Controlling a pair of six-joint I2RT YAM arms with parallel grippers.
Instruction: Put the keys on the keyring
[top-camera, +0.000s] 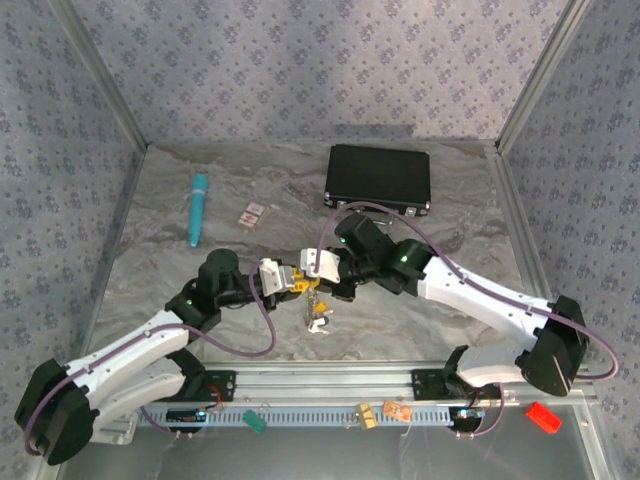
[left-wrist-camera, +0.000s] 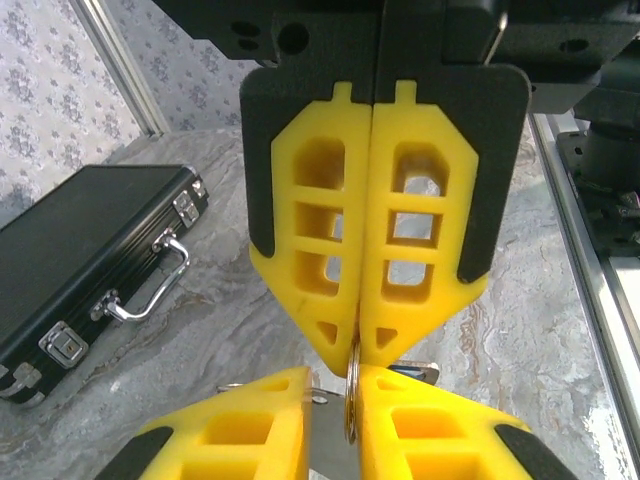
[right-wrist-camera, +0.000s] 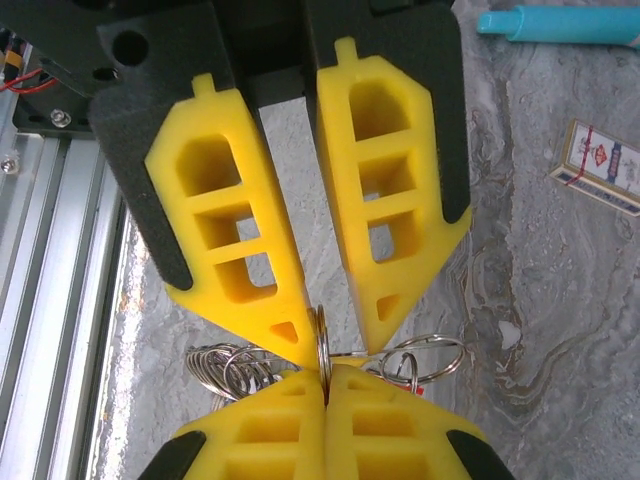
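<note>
Two sets of jaws stood tip to tip over grey marbled table (top-camera: 480, 215) | right gripper (right-wrist-camera: 325, 372) pinched shut on thin silvery wire keyring (right-wrist-camera: 321, 340) | left gripper (left-wrist-camera: 335, 372) narrow around it, grip unclear | small keys (top-camera: 319, 318) dangled at 6 o'clock | black rectangular case (top-camera: 378, 178) at 1 o'clock

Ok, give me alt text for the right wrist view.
The right claw, yellow-fingered, is shut on a thin silvery wire keyring. The left claw points in from the top, its tips parted either side of it, over a grey marbled table.
</note>
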